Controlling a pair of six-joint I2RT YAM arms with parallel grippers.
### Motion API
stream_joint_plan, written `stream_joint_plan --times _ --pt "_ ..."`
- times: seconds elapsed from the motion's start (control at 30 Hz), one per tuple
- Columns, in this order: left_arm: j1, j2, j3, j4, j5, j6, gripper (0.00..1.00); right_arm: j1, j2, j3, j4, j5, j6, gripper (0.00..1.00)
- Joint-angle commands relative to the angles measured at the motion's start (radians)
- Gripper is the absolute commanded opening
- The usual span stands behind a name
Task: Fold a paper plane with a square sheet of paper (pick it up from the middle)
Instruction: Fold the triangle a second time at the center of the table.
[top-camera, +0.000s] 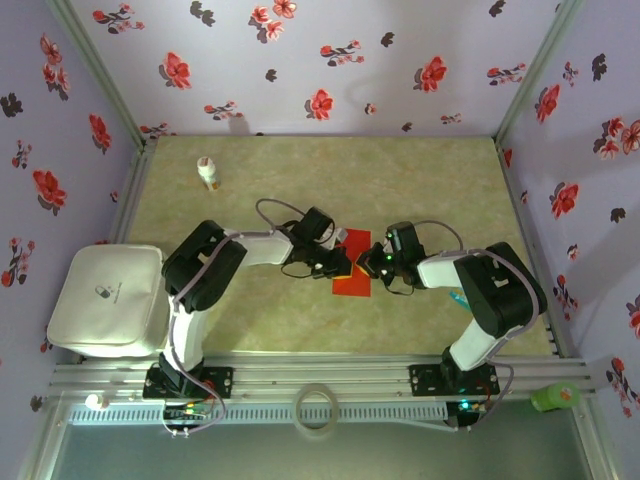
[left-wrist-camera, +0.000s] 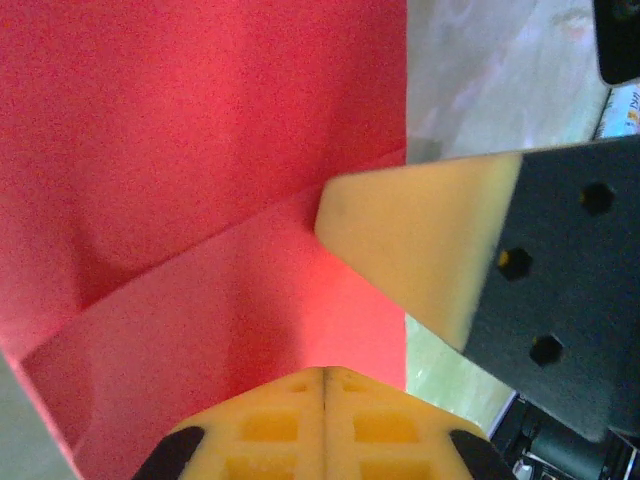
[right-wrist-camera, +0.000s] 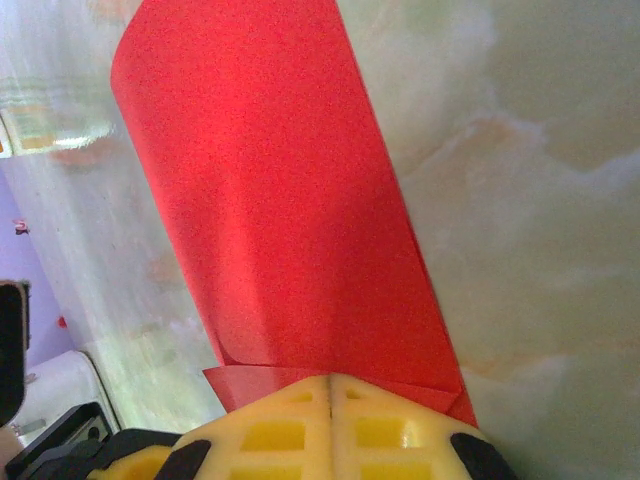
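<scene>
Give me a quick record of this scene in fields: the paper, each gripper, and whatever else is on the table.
paper: square sheet of paper, red, lying on the table between the two arms
fold: one diagonal crease, seen in the left wrist view
left gripper: fingers closed together, tips at the sheet
right gripper: fingers closed together, tips over the sheet's near edge
other items: white bottle far left; white box at the left edge
stage: no dart shape yet
</scene>
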Motion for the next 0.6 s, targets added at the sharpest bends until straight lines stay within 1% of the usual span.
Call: stream_joint_plan --times 0.0,0.2,0.27,0.37,0.57 --pt "-0.01 0.018 0.039 -0.019 0.018 0.009 0.0 -0.01 0.045 -0.037 -0.069 0.059 -0.009 0.0" --pt "-0.023 0.042 0.055 -0.028 0.014 0.018 0.0 -0.01 0.052 -0.041 -0.064 0.056 -0.006 0.0" --pt "-0.023 0.056 0.054 -0.037 -0.01 0.021 0.0 -0.01 0.052 -0.042 -0.063 0.055 -0.006 0.0" --pt "-0.023 0.075 0.059 -0.093 -0.027 0.038 0.0 -0.01 0.051 -0.044 -0.065 0.057 -0.009 0.0" --pt "-0.022 0.042 -0.005 -0.145 -0.045 0.068 0.0 -0.01 0.058 -0.05 -0.073 0.069 -0.014 0.0"
